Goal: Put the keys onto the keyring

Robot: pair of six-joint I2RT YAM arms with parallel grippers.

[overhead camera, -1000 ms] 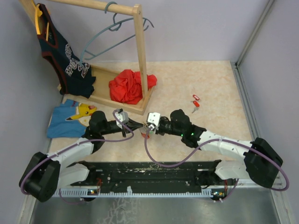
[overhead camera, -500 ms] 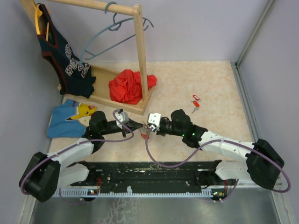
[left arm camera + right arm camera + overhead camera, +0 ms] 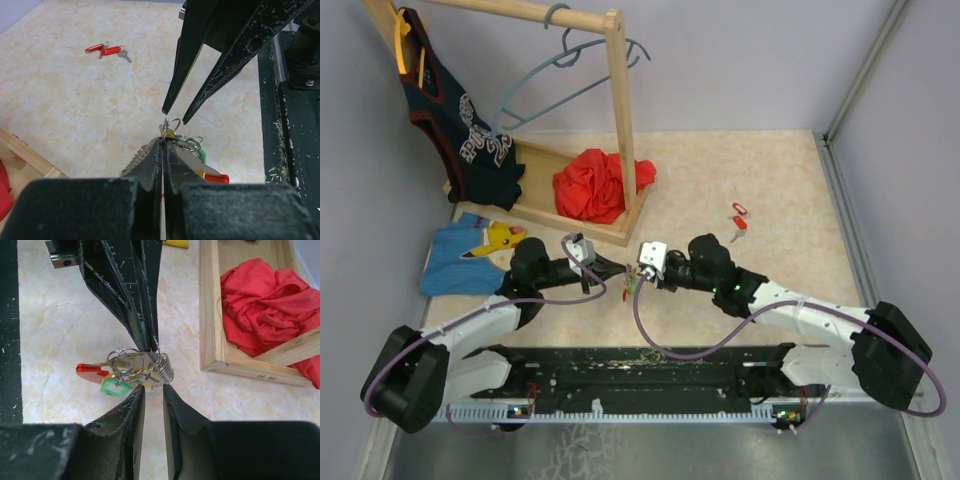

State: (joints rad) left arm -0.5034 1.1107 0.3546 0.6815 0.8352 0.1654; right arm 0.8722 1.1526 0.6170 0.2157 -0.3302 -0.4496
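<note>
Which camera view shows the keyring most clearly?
The right wrist view: the keyring appears large, with its wire coils, the red tag and the green tag distinct. In the left wrist view, the shut left gripper hides most of it. In the top view it is only a tiny speck.

Robot lab, walled tabletop (image 3: 760,170), mounting rail (image 3: 640,365)

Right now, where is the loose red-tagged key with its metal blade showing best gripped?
Pinch the red tag across its narrow width, coming straight down. It lies flat on the table, so side approaches likely find no edge, and the tag is bulkier than the thin blade. Mind the second red tag close beside it.
</note>
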